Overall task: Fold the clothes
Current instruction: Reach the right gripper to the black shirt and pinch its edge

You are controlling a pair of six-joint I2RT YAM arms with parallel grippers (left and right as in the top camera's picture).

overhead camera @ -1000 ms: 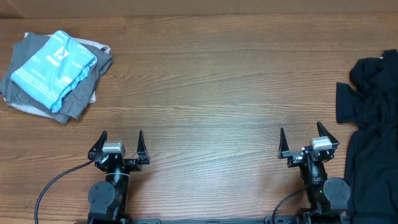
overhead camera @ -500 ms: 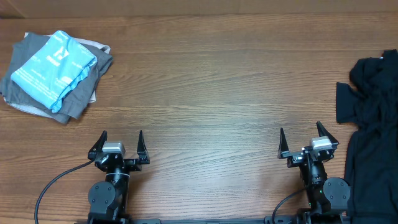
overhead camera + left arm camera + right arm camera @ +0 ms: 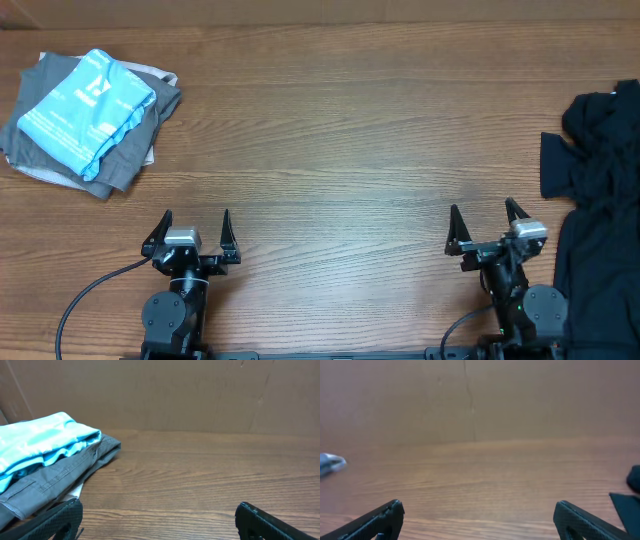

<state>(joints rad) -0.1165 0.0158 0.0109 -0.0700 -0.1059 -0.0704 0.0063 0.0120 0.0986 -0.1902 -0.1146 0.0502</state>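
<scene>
Overhead: table (image 3: 330,140), wood. Black clothes (image 3: 600,190), heaped at its right edge, unfolded. Folded pile (image 3: 90,120), blue on grey, at its far left corner. My left claw (image 3: 196,215) and my right claw (image 3: 483,208), at its near edge: both spread wide, holding nothing.

Wood-grain surface (image 3: 330,140), brown, matte. Far-left corner: folded grey garment (image 3: 138,150) bearing a folded light-blue cloth (image 3: 85,110). Right edge: crumpled, unfolded heap of black T-shirts (image 3: 600,170).
</scene>
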